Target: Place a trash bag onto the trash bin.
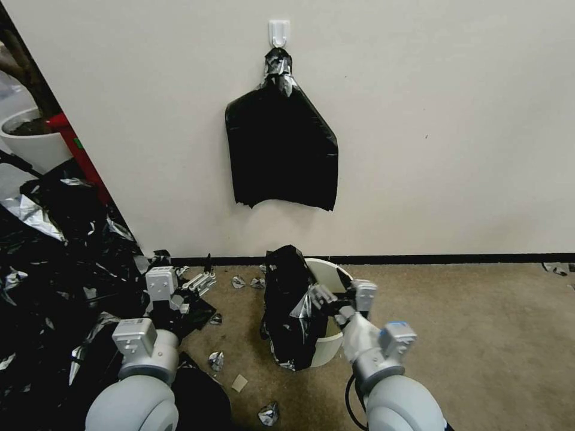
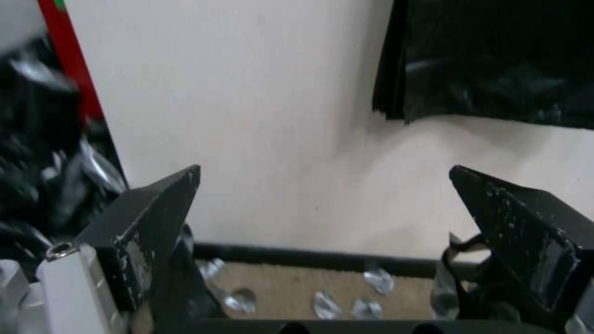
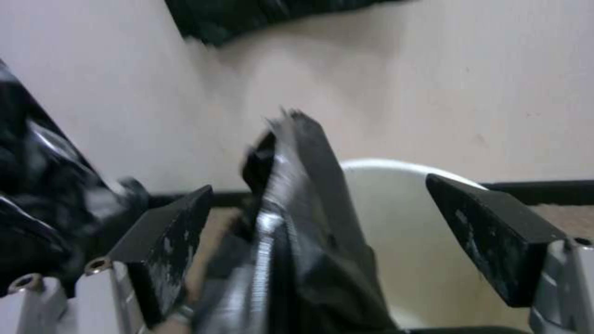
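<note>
Big heap of black bags (image 1: 54, 269) piles up along the floor's left edge, and a flat black bundle (image 1: 281, 152) hangs on the wall. The trash bin (image 1: 326, 353) stands on the carpet by the baseboard with the trash bag (image 1: 290, 311) draped over its left rim. Right claw (image 1: 326, 302) sits wide open around that bag's edge, gripping nothing. Left claw (image 1: 200, 281) is open too, empty, beside the heap.
</note>
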You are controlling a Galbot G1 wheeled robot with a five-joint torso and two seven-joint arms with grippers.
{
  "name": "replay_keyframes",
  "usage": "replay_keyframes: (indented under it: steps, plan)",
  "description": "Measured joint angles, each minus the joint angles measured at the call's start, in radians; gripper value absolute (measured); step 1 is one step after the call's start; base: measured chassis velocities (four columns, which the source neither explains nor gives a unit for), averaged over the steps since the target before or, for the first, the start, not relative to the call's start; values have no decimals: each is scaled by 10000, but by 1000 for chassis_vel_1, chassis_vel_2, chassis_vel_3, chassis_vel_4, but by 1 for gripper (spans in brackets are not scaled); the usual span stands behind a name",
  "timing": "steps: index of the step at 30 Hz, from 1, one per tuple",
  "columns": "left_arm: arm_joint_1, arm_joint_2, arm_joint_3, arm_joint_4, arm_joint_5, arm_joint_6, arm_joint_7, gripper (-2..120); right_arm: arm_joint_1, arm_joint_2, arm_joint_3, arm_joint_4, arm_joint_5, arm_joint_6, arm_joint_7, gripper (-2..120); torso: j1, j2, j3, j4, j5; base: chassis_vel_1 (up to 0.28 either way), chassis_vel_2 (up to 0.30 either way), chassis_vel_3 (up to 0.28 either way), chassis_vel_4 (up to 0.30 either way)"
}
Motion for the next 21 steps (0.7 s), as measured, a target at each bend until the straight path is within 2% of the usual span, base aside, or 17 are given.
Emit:
replay_keyframes:
  steps: [2,3,7,8,11,12,14,15,16,17,19,21]
  plan:
    - [-283,47,-126,425,-914,214,-15,100,412,200,-60,-483,-318,-475,172,82,0,0,0,0,-1,0,0,0,0]
    - [-283,47,-126,425,-914,214,-15,100,412,200,-60,-483,-318,-475,172,82,0,0,0,0,-1,0,0,0,0]
    - [-973,111,-56,1536,-1863,419,11,100,770,295,-151,-934,-323,-907,203,63,0,0,1,-1,-2,0,0,0,0]
    - [-973,111,-56,1536,-1863,419,11,100,770,295,-151,-934,-323,-907,203,63,0,0,1,-1,-2,0,0,0,0]
    - [-1625,46,121,2034,-2627,883,104,100,962,283,-158,-988,202,-1198,52,48,0,0,1,-2,-1,0,0,0,0]
    - [-1625,46,121,2034,-2627,883,104,100,962,283,-158,-988,202,-1198,52,48,0,0,1,-2,-1,0,0,0,0]
    - [-2016,1,338,2408,-2916,1156,317,100,1175,261,-140,-995,704,-1672,45,37,1,0,0,-2,-1,0,0,0,0]
    - [-2016,1,338,2408,-2916,1156,317,100,1175,261,-140,-995,704,-1672,45,37,1,0,0,-2,-1,0,0,0,0]
    - [-2121,-14,437,2517,-2967,1230,421,100,1242,257,-129,-1064,710,-1739,46,32,0,0,1,-1,-2,0,0,0,0]
    - [-2239,-43,551,2647,-3061,1366,578,100,1302,254,-115,-1190,601,-1771,72,26,1,0,1,-1,-1,0,0,0,0]
    - [-2342,-69,628,2739,-3142,1489,692,100,1336,257,-106,-1291,445,-1771,117,22,0,0,1,-1,0,0,0,0,0]
    - [-2589,-147,792,2959,-3342,1777,920,100,1362,257,-74,-1546,-40,-1662,182,13,0,-1,1,-1,0,0,0,0,0]
